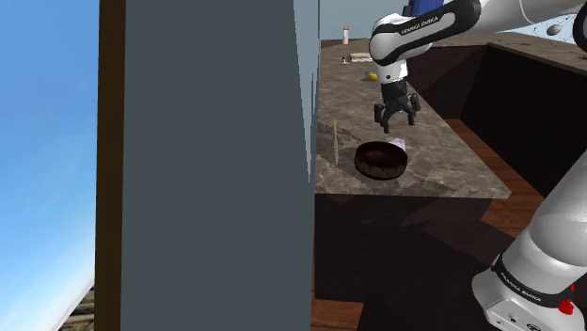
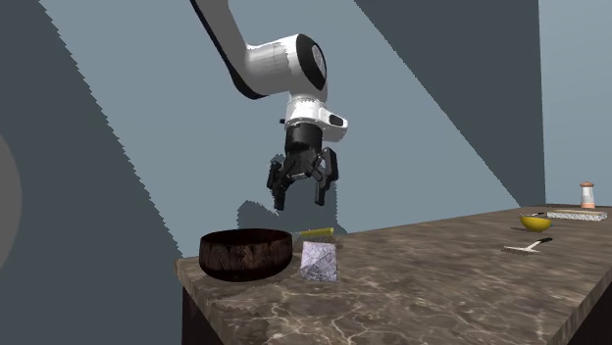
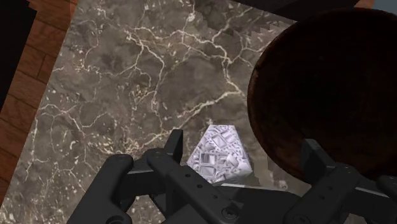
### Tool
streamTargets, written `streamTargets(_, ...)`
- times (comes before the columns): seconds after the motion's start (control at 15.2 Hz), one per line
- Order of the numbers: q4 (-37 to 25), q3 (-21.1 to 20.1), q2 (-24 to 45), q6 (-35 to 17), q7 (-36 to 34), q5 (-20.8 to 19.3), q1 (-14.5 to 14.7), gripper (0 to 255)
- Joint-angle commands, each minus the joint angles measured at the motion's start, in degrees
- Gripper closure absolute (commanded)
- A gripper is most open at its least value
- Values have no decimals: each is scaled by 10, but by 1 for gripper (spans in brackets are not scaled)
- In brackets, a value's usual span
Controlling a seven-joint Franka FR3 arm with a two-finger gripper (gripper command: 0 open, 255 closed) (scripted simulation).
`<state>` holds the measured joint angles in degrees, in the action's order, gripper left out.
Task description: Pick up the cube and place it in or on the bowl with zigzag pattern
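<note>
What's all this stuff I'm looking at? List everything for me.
cube: one, pale grey, patterned, on the counter beside the dark bowl
dark bowl: one, dark brown with a zigzag band, near the counter's end
yellow bowl: one, yellow, far along the counter
shaker: one, white with a reddish cap, beyond the yellow bowl
counter: one, brown marble
arm: one, white with dark joints
gripper: one, black, open, over the cube

One cube [image 2: 318,262], one dark bowl [image 2: 245,261], one yellow bowl [image 2: 535,222]
</note>
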<state>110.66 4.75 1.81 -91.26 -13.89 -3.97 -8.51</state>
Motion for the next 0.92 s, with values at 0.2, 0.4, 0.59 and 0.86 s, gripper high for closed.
streamTargets(0.2, -110, 23, 123, 27, -10, -11, -23, 0)
streamTargets(0.4, -183, 35, 195, 50, -15, -15, -37, 0)
streamTargets(0.59, -151, 36, 187, 25, -16, -16, -38, 0)
streamTargets(0.86, -111, 37, 179, -7, -18, -18, -39, 0)
